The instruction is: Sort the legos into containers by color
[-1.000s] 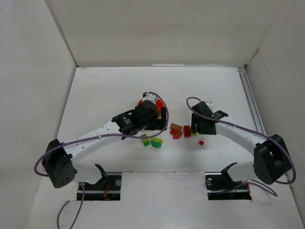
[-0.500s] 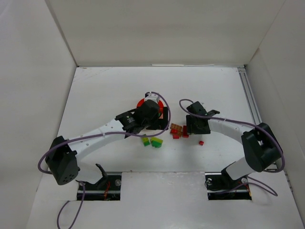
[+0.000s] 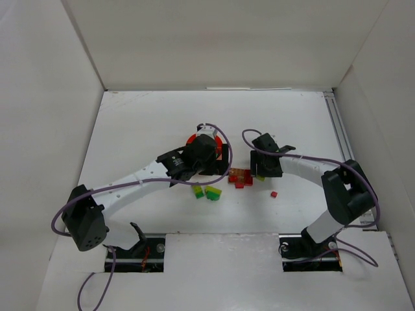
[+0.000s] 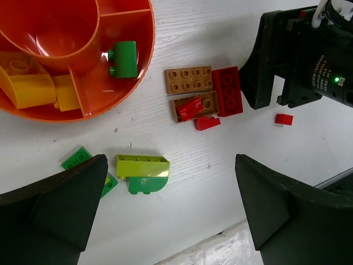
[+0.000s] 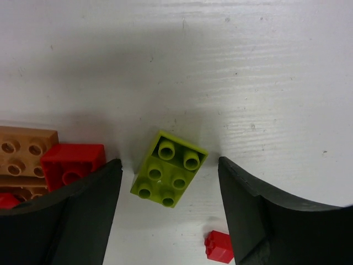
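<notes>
A lime brick [image 5: 169,175] lay studs-up on the table [image 5: 248,66], untouched between the spread fingers of the open right end effector [image 5: 169,165], with a red brick [image 5: 71,163] just beside it. The orange dish [image 4: 127,22] held a green brick [image 4: 124,59] and yellow bricks [image 4: 33,88]. Near the dish, the left end effector [image 4: 171,182] hung wide open and empty.

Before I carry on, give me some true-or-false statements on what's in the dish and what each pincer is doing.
1. A green brick lies in a section of the orange dish. True.
2. The right pincer grips the lime brick. False: it is open and the brick lies on the table between its fingers, touching neither.
3. Yellow bricks sit in a dish section. True.
4. The dish's middle cup holds a red brick. False: the part in view is empty.
5. The left pincer holds a brick. False: it is open and empty.
</notes>
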Controlling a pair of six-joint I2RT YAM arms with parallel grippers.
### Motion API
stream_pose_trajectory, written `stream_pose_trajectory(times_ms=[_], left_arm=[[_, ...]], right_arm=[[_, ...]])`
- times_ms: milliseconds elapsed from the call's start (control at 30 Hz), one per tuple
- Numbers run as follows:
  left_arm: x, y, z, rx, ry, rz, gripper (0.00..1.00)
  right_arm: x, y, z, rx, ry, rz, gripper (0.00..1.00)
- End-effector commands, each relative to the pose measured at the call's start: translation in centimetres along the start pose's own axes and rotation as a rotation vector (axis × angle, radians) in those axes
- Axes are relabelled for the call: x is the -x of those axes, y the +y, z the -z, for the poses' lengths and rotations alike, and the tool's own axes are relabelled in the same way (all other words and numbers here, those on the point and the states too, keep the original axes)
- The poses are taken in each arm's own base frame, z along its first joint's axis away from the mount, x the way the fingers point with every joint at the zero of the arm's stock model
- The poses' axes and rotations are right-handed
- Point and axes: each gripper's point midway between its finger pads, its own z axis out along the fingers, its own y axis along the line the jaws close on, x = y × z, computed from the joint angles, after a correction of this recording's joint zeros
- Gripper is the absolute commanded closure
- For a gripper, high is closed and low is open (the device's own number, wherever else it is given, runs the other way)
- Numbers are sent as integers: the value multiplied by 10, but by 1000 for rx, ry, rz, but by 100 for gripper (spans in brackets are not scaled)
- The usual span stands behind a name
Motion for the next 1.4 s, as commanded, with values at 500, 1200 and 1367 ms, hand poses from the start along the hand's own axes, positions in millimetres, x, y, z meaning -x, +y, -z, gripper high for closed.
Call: stream_pose_trajectory(times_ms=[500, 1200, 1367], left_arm=[[47, -1, 28, 45, -149, 48, 0], [76, 131, 97, 238, -397, 488, 0], [74, 149, 101, 296, -400, 513, 0]], right_arm=[[27, -15, 18, -65, -119, -173, 75], [182, 214, 171, 570, -728, 564, 75], [192, 275, 180, 639, -766, 622, 75]])
